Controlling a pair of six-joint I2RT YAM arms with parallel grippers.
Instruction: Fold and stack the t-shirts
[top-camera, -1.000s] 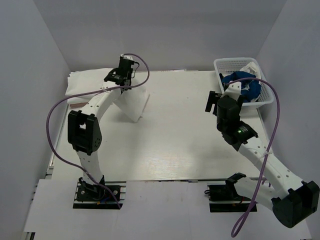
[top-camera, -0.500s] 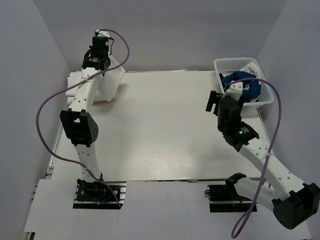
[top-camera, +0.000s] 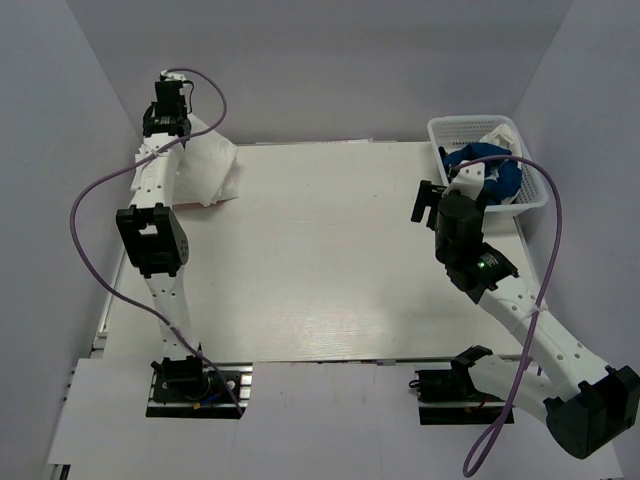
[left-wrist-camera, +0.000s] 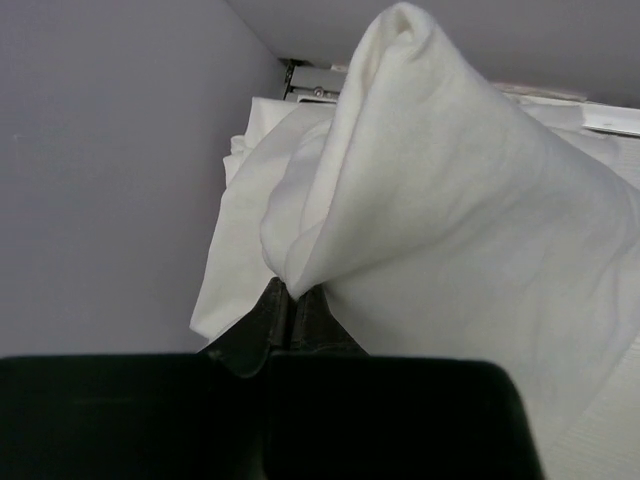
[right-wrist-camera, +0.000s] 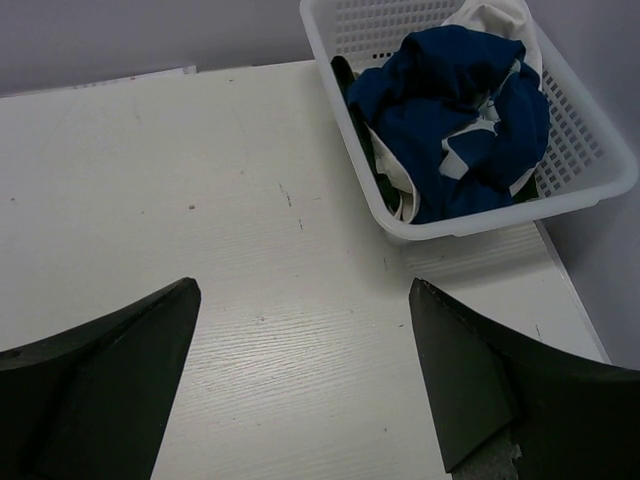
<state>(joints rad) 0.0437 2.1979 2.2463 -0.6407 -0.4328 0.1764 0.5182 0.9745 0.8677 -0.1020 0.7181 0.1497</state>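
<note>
My left gripper (top-camera: 166, 122) is at the back left corner, shut on a fold of a white t-shirt (top-camera: 208, 168). In the left wrist view the fingertips (left-wrist-camera: 294, 296) pinch the cloth, and the t-shirt (left-wrist-camera: 450, 230) bulges up and to the right of them. Under it lies flat white cloth (left-wrist-camera: 240, 210) of other t-shirts. My right gripper (top-camera: 450, 195) hangs open over bare table (right-wrist-camera: 303, 285), nothing between its fingers. A blue t-shirt (right-wrist-camera: 450, 110) lies crumpled in the white basket (right-wrist-camera: 500, 215), with white cloth (right-wrist-camera: 495, 20) and a dark green strip (right-wrist-camera: 362, 150) beside it.
The basket (top-camera: 445, 128) stands at the back right corner, just beyond my right gripper. Grey walls close in the table on the left, back and right. A purple cable (top-camera: 90, 200) loops off the left arm.
My left gripper has carried the white t-shirt from the left middle of the table back and left, to the corner over the flat white cloth. The right arm has not moved.
</note>
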